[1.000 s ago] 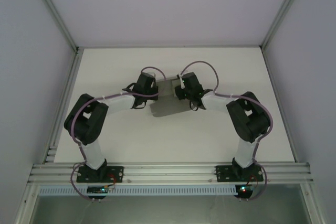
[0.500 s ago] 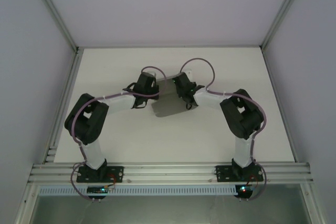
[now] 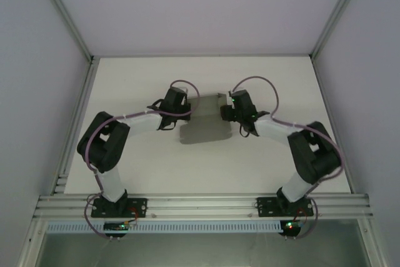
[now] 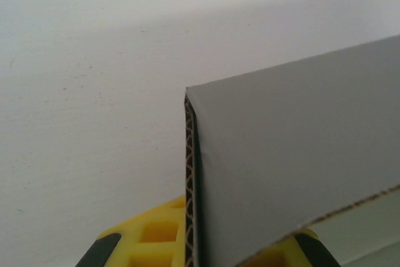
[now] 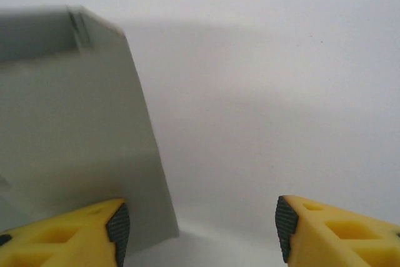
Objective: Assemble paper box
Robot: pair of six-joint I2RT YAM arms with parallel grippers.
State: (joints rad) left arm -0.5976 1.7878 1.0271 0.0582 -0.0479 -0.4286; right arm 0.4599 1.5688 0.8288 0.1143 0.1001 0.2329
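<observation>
We count one paper box (image 3: pixel 203 132), one table (image 3: pixel 250 173), two arms, the left arm (image 3: pixel 106 145) and the right arm (image 3: pixel 312 154), and two grippers, the left gripper (image 4: pixel 206 251) and the right gripper (image 5: pixel 200 226).

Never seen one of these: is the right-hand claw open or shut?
Open: on the right gripper, the yellow fingers stand wide apart, paper box beside one, unclamped.

legible text: none | paper box (image 3: pixel 203 130): bare grey card, unprinted | labels, numbers, signs: none
</observation>
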